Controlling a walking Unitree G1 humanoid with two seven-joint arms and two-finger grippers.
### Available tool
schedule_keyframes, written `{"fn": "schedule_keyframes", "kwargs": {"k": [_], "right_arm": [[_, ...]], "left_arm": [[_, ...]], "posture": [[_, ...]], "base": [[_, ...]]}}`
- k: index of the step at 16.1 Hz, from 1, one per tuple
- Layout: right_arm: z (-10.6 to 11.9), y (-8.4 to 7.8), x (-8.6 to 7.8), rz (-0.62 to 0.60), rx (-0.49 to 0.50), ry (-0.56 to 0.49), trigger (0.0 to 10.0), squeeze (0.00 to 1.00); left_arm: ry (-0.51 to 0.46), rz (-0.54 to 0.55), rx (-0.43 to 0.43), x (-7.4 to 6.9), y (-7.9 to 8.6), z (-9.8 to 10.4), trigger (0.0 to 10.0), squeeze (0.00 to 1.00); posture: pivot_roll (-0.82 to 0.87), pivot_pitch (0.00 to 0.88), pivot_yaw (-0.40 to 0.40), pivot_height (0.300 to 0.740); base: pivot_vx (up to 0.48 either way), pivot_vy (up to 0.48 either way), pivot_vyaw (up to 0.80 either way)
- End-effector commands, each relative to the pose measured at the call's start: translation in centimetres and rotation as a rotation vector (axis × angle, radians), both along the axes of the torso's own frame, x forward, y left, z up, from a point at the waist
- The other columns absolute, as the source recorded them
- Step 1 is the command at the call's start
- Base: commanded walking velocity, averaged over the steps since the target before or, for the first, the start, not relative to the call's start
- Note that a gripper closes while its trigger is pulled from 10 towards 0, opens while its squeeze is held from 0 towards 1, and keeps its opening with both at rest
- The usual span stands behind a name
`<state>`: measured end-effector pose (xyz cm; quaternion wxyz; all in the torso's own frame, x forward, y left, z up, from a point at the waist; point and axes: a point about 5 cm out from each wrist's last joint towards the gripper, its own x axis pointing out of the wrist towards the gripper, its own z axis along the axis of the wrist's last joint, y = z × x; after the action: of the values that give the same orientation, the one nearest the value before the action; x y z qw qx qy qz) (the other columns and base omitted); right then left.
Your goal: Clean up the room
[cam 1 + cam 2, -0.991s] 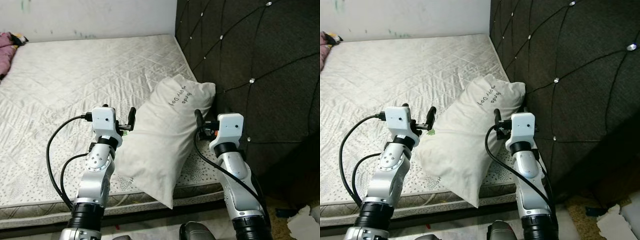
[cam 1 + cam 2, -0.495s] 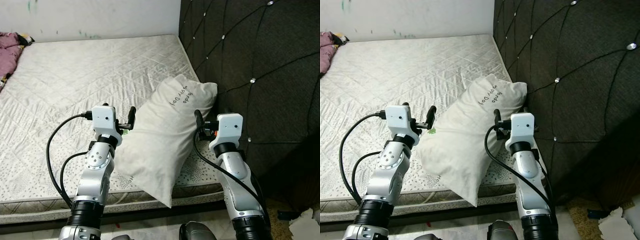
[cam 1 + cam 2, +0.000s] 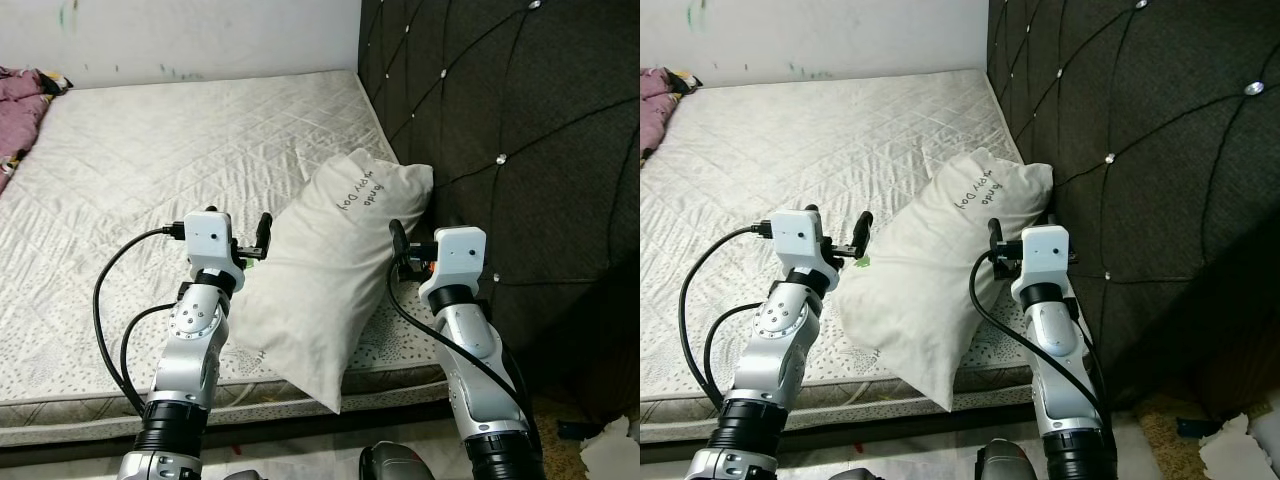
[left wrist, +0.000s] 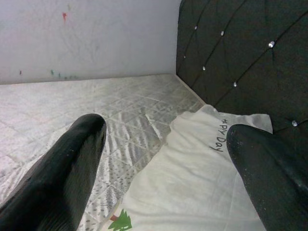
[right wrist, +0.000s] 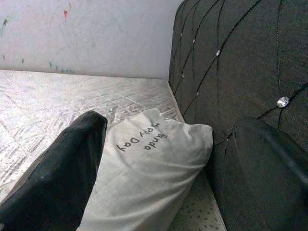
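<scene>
Left gripper (image 3: 262,238) raised over near edge of bed (image 3: 150,180), fingers spread wide in wrist view, nothing between them; fingertip just beside, perhaps touching, left flank of pillow (image 3: 330,270). Right gripper (image 3: 396,250) raised at matching height against right flank of pillow, fingers likewise spread and empty, headboard (image 3: 500,150) close on outer side. Pillow thus bracketed between both grippers, neither clamped on it. Pillow white, printed lettering near top end, small green tree mark low on left side. Long axis runs diagonally: top end leaned into corner against headboard, bottom corner overhanging front edge of mattress toward robot. Pillow lies ahead of and inboard from each gripper; both about equally near, left at mid-flank, right slightly higher up the flank. Judgement: step in hand is a two-arm squeeze or push to seat pillow properly at head of bed; coming move calls for closing inward across short axis, or pushing along long axis toward headboard. Risk: soft fill will buckle and overhanging corner may slide off mattress if pressure is uneven. Crumpled purple cloth (image 3: 25,95) at far left of bed, well apart, untouched. White paper scrap (image 3: 610,450) on floor at right.
</scene>
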<state>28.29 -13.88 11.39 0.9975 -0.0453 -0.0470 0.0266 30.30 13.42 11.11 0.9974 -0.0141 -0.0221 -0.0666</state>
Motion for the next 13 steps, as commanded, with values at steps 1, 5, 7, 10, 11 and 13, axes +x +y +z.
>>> {"fn": "schedule_keyframes", "kwargs": {"k": [1, 5, 7, 10, 11, 13], "right_arm": [[0.70, 0.04, -0.05, -0.009, 0.001, -0.025, 10.0, 0.00], [0.63, 0.05, -0.23, -0.013, 0.007, -0.021, 10.0, 0.00], [0.62, 0.09, -0.28, -0.012, 0.008, -0.019, 10.0, 0.00], [0.66, 0.07, -0.29, -0.012, 0.009, -0.018, 10.0, 0.00], [0.65, 0.07, -0.28, -0.012, 0.010, -0.018, 10.0, 0.00], [0.68, 0.06, -0.23, -0.011, 0.008, -0.019, 10.0, 0.00]], "left_arm": [[0.000, 0.006, 0.008, 0.22, 0.33, 0.04, 10.0, 0.00], [0.001, 0.000, 0.012, 0.22, 0.31, 0.06, 10.0, 0.00], [0.001, 0.002, 0.014, 0.19, 0.37, 0.05, 10.0, 0.00], [0.001, 0.006, 0.014, 0.16, 0.38, 0.09, 10.0, 0.00], [0.001, 0.008, 0.014, 0.15, 0.38, 0.08, 10.0, 0.00], [0.001, 0.008, 0.013, 0.20, 0.37, 0.10, 10.0, 0.00]], "posture": [[-0.16, 0.053, 0.082, 0.740], [-0.16, 0.058, 0.087, 0.740], [-0.16, 0.057, 0.088, 0.740], [-0.16, 0.058, 0.086, 0.740], [-0.16, 0.058, 0.085, 0.740], [-0.16, 0.056, 0.085, 0.740]], "base": [[0.000, 0.000, 0.00], [0.000, 0.000, 0.00], [0.000, 0.000, 0.00], [0.000, 0.000, 0.00], [0.000, 0.000, 0.00], [0.000, 0.000, 0.00]]}}
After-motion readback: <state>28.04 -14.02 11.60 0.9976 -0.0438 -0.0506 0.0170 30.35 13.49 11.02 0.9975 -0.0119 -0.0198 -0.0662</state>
